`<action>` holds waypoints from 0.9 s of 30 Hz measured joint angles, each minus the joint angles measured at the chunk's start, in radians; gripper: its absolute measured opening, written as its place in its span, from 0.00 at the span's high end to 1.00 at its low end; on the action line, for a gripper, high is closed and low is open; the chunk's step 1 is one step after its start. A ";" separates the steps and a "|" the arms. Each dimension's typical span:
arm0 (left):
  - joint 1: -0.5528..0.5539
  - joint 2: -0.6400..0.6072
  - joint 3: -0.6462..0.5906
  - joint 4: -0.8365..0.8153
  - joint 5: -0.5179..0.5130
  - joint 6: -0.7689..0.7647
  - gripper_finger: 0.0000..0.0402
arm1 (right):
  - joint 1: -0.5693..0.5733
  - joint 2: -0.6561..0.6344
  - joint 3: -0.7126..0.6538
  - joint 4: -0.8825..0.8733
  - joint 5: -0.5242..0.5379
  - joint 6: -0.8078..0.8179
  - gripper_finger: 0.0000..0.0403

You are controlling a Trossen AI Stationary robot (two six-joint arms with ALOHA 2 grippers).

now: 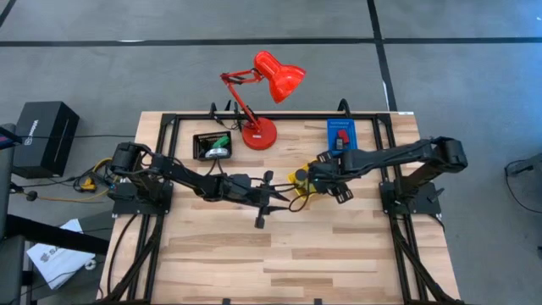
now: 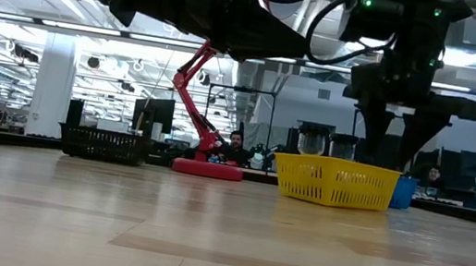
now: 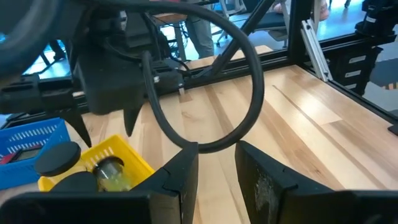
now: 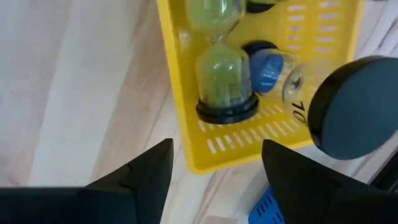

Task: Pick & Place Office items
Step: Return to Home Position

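Note:
The yellow tray (image 4: 249, 134) stands at mid-table. In it lie a green sand-timer cylinder with black caps (image 4: 222, 74), a blue one (image 4: 267, 67) and a silvery piece (image 4: 292, 81). A sand timer's round black cap shows at its edge, also seen as the black cap (image 3: 58, 157) from the left wrist. My right gripper (image 4: 217, 174) hovers open just above the tray's right rim, the same right gripper (image 2: 397, 127) as in the low view. My left gripper (image 3: 216, 171) is slightly open and empty, off the table beside the tray (image 1: 298, 180).
A red desk lamp (image 1: 259, 134) stands at the far edge between a black tray (image 1: 212, 146) with green and white items and a blue tray (image 1: 341, 134) with a red block. Black cables (image 3: 249, 81) loop from the left arm. Bare wood (image 1: 279, 263) fills the table's near half.

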 joint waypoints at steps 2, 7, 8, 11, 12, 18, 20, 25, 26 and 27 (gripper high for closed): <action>0.000 0.000 0.000 0.000 0.000 0.000 0.75 | 0.000 0.010 0.000 0.000 0.000 -0.004 0.42; 0.000 0.000 0.000 0.001 -0.001 0.000 0.75 | 0.000 0.010 0.000 0.001 -0.002 -0.008 0.44; 0.000 0.000 0.000 0.002 -0.002 0.000 0.75 | 0.000 0.010 0.000 0.001 -0.002 -0.008 0.44; 0.000 0.000 0.000 0.005 -0.003 0.000 0.75 | 0.000 0.002 0.001 0.001 -0.002 -0.011 0.46; 0.000 0.000 0.000 0.006 -0.003 0.000 0.75 | 0.001 0.002 0.006 -0.005 -0.003 -0.011 0.47; 0.000 0.000 0.000 0.007 -0.007 0.000 0.75 | 0.003 0.002 0.072 -0.013 -0.100 -0.007 0.53; 0.001 0.000 0.000 0.008 -0.008 0.000 0.75 | 0.003 0.002 0.085 0.023 -0.145 -0.002 0.55; 0.001 0.000 0.000 0.004 -0.007 0.000 0.75 | 0.002 0.015 0.080 0.072 -0.163 0.008 0.59; 0.000 0.000 0.000 0.000 -0.007 0.000 0.75 | 0.002 0.021 0.079 0.079 -0.163 0.008 0.60; 0.000 0.000 0.000 -0.001 -0.007 0.000 0.75 | 0.002 0.025 0.079 0.082 -0.162 0.008 0.60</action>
